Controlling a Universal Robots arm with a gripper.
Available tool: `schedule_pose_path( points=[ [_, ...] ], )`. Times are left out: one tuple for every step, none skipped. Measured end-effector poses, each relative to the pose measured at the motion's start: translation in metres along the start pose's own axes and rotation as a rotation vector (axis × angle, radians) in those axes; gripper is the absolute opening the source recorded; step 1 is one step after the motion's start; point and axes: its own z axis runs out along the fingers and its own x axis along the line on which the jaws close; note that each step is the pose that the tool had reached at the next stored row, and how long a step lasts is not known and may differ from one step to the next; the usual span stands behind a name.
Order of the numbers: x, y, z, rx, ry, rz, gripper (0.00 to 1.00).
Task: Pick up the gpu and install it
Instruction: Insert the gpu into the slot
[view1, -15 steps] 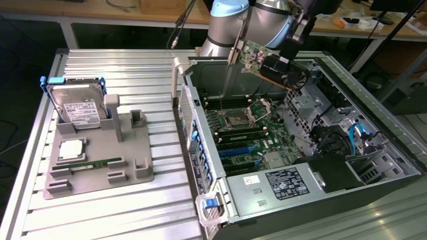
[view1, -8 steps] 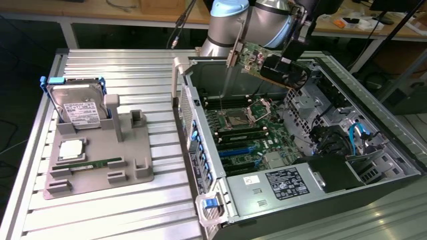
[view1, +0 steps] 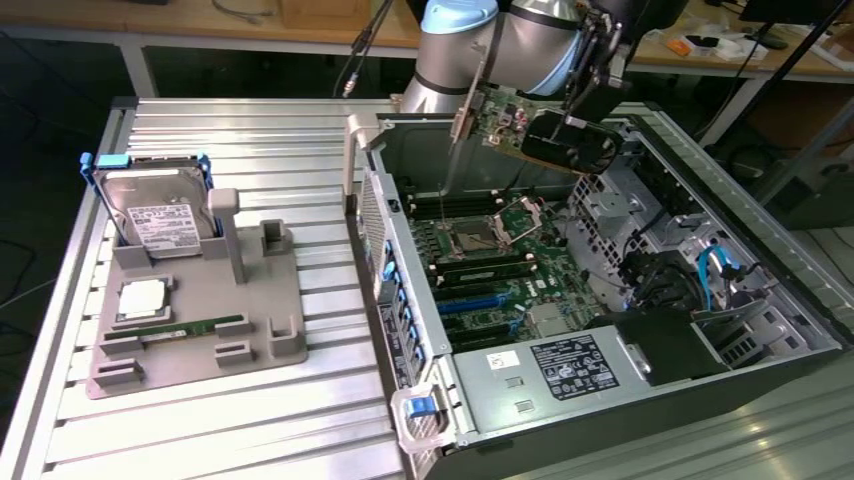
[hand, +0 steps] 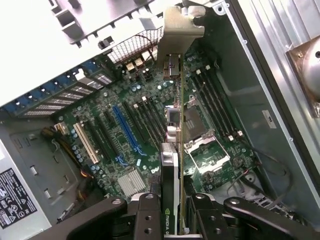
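- Exterior view: the arm is hanging its gripper (view1: 591, 100) over the far end of the open computer case (view1: 787, 330).
- The gripper is clamping the gpu (view1: 514, 118), with its jaws drawn in narrow on the card and nothing else in the grip.
- The gpu is riding in the air above the motherboard (view1: 487, 275), tilted and clear of every slot. Its black fan shroud (view1: 577, 145) is facing the exterior camera, and its silver bracket (view1: 461, 120) is sitting at the end toward the exterior view's left.
- Wrist view: the card is showing edge-on, pinched between the two black fingers (hand: 147, 215), with the bracket end pointing toward the case's slotted rear wall.
- Beneath it, the board is showing a blue expansion slot (hand: 125, 127) and the CPU socket (hand: 197, 135). The card's edge is crossing just beside that socket.
- Down at the near end of the case, the power supply (view1: 567, 365) is showing its black label.
- Outside the case, on the slatted metal table (view1: 267, 430), a grey holder (view1: 267, 345) is carrying a hard drive (view1: 160, 215) standing upright, a processor chip (view1: 143, 298) and a memory stick (view1: 194, 327) lying flat.
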Motion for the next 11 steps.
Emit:
schedule_pose_path(
  points=[
    [-0.0001,-0.0001,0.0,-0.0004,0.0003,-0.019,0.27],
    [-0.0001,-0.0003,0.0,-0.0008,0.0005,-0.034,0.27],
    [-0.0002,-0.0004,0.0,-0.0011,0.0009,-0.051,0.27],
    [-0.0003,-0.0006,0.0,-0.0015,0.0013,-0.07,0.27],
    [-0.0004,-0.0009,0.0,-0.0022,0.0018,-0.101,0.27],
    [-0.0006,-0.0011,0.0,-0.0029,0.0024,-0.13,0.27],
    [-0.0006,-0.0013,0.0,-0.0032,0.0028,-0.147,0.27],
    [-0.0007,-0.0014,0.0,-0.0036,0.003,-0.167,0.27],
    [-0.0008,-0.0016,0.0,-0.0042,0.0035,-0.19,0.27],
    [-0.0008,-0.0017,0.0,-0.0045,0.0038,-0.208,0.27],
    [-0.0009,-0.0018,0.0,-0.005,0.0041,-0.226,0.27]
  ],
)
